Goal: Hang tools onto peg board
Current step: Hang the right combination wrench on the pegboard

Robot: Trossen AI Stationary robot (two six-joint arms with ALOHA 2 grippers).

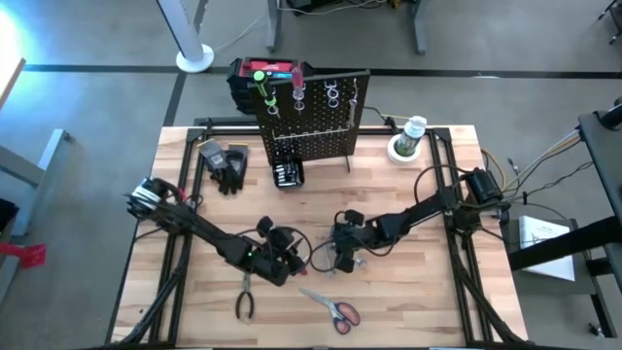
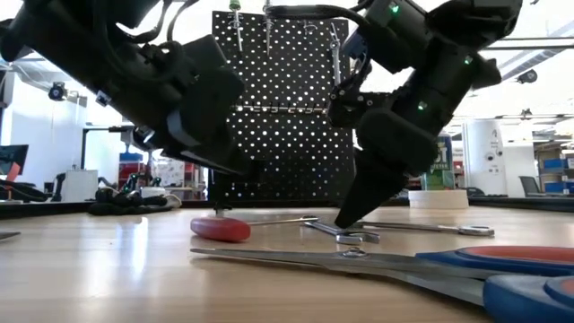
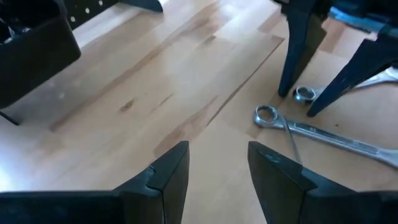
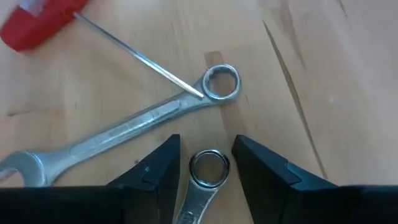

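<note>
On the table's middle lie two silver wrenches. My right gripper (image 4: 206, 163) stands open, pointing steeply down, one finger on each side of the small wrench's ring end (image 4: 209, 168), with a narrow gap on both sides. The larger wrench (image 4: 124, 134) lies flat beside it, and a red-handled screwdriver (image 4: 37, 25) rests its shaft tip on that wrench's ring end (image 4: 221, 83). My left gripper (image 3: 217, 168) is open over bare wood just left of the wrenches. The peg board (image 1: 311, 112) stands at the far edge with two screwdrivers (image 1: 260, 83) hung along its top.
Black-handled pliers (image 1: 246, 299) and red-handled scissors (image 1: 332, 307) lie near the front edge. Black gloves (image 1: 230, 165) and a small black bit box (image 1: 288, 175) sit before the peg board. A toolbox (image 1: 255, 70) stands behind it, a bottle (image 1: 408, 136) at the far right.
</note>
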